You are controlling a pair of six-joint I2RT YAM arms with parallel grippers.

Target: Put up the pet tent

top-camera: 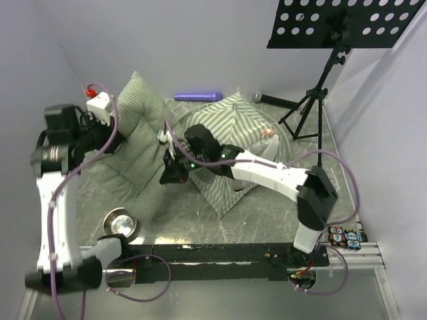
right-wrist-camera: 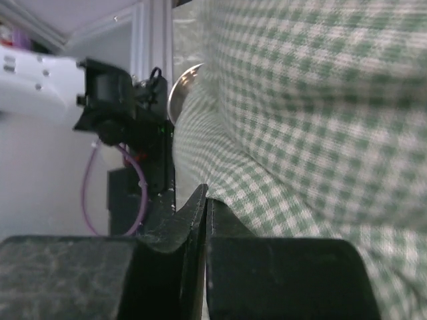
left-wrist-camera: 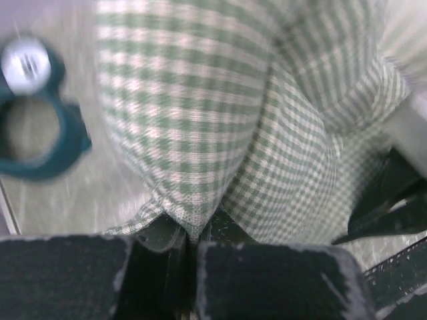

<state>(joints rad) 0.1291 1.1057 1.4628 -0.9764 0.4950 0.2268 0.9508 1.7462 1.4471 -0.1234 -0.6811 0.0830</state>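
Note:
The pet tent (top-camera: pixel 237 123), green-and-white striped, lies collapsed at the middle back of the table under my right arm. A green-checked cushion (top-camera: pixel 140 120) stands tilted to its left. My left gripper (top-camera: pixel 117 137) is shut on a corner of that cushion (left-wrist-camera: pixel 220 113); the fabric is pinched between the jaws of the left gripper (left-wrist-camera: pixel 193 243). At the cushion's right edge, my right gripper (top-camera: pixel 171 175) has its jaws pressed together. In the right wrist view the cushion (right-wrist-camera: pixel 320 100) lies against the outer side of one finger of the right gripper (right-wrist-camera: pixel 205 200), with no fabric seen between the jaws.
A steel bowl (top-camera: pixel 121 223) sits at the front left. At the back lie a purple cylinder (top-camera: pixel 197 97) and a black microphone. A black tripod (top-camera: pixel 313 107) with a perforated music desk (top-camera: pixel 347 23) stands at the back right. A teal ring toy (left-wrist-camera: pixel 40 127) lies beside the cushion.

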